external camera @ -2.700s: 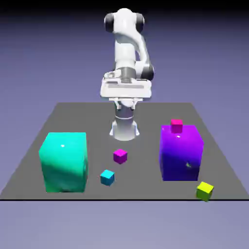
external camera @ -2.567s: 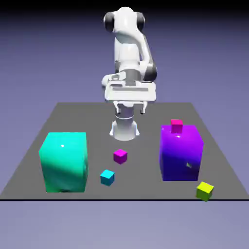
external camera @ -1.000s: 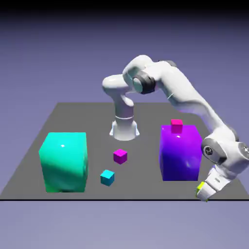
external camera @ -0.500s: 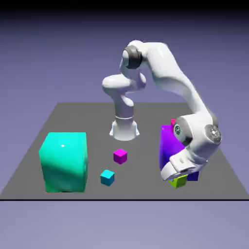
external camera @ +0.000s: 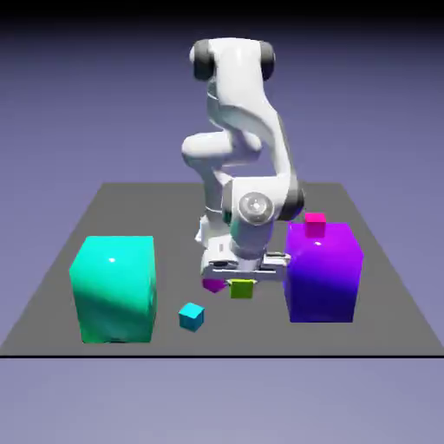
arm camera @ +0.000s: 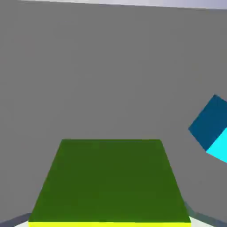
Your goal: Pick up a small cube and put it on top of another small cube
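The white arm bends down over the middle of the grey worktop, its end effector clamped on the small lime cube and holding it clear of the surface, between the big teal cube at the exterior view's left and the big purple cube at its right. The lime cube hangs just beside a tiny magenta cube, which shows only as a sliver behind the hand — whether the two touch cannot be told. A tiny cyan cube sits on the worktop nearer the camera, a little to the exterior view's left of the hand and apart from it. A second tiny magenta cube rests on top of the purple cube, near its back edge.

From the hand view, the lime cube fills the lower middle of the picture — its dark green face large between the fingertips, which it mostly hides. The cyan cube is cut off by the right edge, over bare grey worktop.
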